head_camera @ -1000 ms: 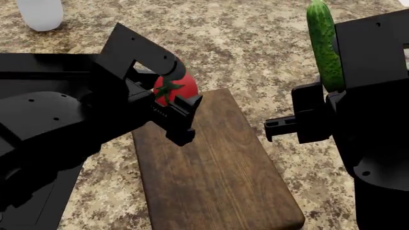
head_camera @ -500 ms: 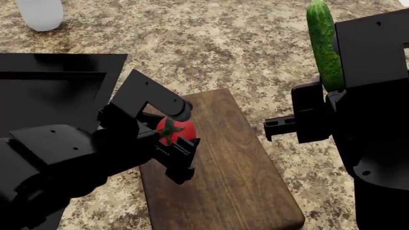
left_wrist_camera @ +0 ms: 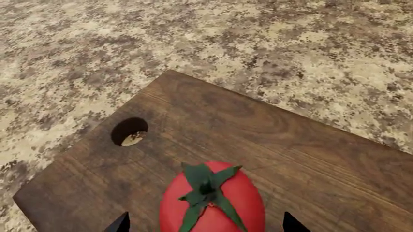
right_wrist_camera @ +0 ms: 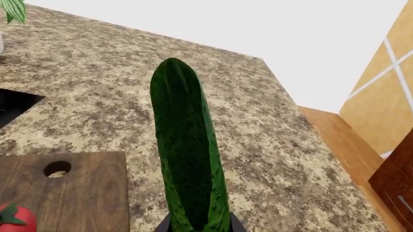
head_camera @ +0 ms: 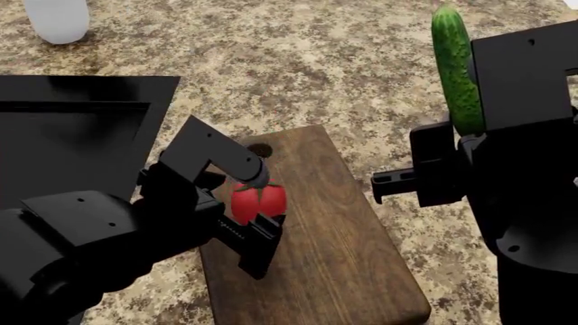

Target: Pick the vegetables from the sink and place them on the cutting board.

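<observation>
The red tomato (head_camera: 259, 201) sits on the dark brown cutting board (head_camera: 334, 257), near the end with the round hole (head_camera: 260, 149). My left gripper (head_camera: 262, 204) straddles it. In the left wrist view the tomato (left_wrist_camera: 213, 203) lies between the two fingertips with a gap on each side, so the gripper (left_wrist_camera: 205, 228) is open. My right gripper (right_wrist_camera: 197, 228) is shut on the lower end of the dark green cucumber (right_wrist_camera: 187, 145). It holds the cucumber (head_camera: 454, 68) upright, above the counter to the right of the board.
The black sink (head_camera: 72, 122) lies left of the board, partly behind my left arm. A white container (head_camera: 56, 19) stands at the far left. Speckled granite counter (head_camera: 343, 61) surrounds the board. In the right wrist view a tiled wall (right_wrist_camera: 393, 72) and a wooden cabinet (right_wrist_camera: 393, 183) border the counter.
My left gripper has come down and toward me from above the board's far end. The tomato now rests on the board with the fingers apart from it. The right arm barely moved.
</observation>
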Robot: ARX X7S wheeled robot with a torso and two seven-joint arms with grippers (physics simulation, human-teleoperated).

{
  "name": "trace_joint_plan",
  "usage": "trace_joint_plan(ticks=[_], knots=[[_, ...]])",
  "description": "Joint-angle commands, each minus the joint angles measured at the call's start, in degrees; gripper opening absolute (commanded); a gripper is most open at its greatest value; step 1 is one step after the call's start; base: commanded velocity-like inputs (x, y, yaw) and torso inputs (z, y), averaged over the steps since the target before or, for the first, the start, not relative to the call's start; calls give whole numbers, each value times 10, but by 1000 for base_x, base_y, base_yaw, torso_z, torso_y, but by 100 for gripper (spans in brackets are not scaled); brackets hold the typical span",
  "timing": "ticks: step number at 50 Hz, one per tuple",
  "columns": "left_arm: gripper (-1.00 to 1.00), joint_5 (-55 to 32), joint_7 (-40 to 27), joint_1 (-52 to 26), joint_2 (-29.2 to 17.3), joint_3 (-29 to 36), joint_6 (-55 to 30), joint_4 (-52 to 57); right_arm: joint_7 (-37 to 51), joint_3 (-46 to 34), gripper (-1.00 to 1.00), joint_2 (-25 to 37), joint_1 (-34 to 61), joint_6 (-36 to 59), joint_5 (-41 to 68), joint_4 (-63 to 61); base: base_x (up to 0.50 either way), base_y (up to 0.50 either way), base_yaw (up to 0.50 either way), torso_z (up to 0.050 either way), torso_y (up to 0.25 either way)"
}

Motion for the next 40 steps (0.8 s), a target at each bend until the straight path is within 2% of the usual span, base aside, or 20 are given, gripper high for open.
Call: trace_joint_plan(ticks=[1, 6, 9, 13, 17, 19, 21, 27, 33, 40], knots=[[100, -5, -7, -1, -5, -1, 5, 14, -5, -2, -100, 2, -2, -4, -8, -2, 0, 0, 0, 0, 0], [100, -53, -33, -11, -21, -54, -32, 111, -1, 1, -100, -5, -3, -7, 14, 14, 0, 0, 0, 3, 0], [100, -71, -42, -17, -27, -76, -43, 138, 58, -6, -100, -19, 17, 5, 97, 60, 0, 0, 0, 0, 0], [100, -89, -58, -28, -32, -109, -53, 163, 74, -5, -100, -35, 21, -9, 160, 90, 0, 0, 0, 0, 0], [100, -95, -67, -39, -37, -135, -44, 170, 123, -35, -100, -40, 48, -17, 283, 160, 0, 0, 0, 0, 0], [100, -81, -87, -38, -36, -151, -20, 173, 159, -57, -100, -41, 68, -28, 330, 191, 0, 0, 0, 0, 0], [100, -90, -118, -40, -22, -198, -8, 154, 196, -103, -100, -41, 103, -19, 397, 227, 0, 0, 0, 0, 0], [100, -81, -140, -36, -21, -224, 20, 148, 280, -210, -100, -31, 158, -43, 571, 261, 0, 0, 0, 0, 0], [100, -89, -163, -41, -25, -251, 20, 154, 304, -255, -100, -17, 172, -69, 629, 249, 0, 0, 0, 0, 0], [100, -87, -161, -39, -22, -247, 28, 152, 310, -305, -100, 9, 172, -97, 674, 214, 0, 0, 0, 0, 0]])
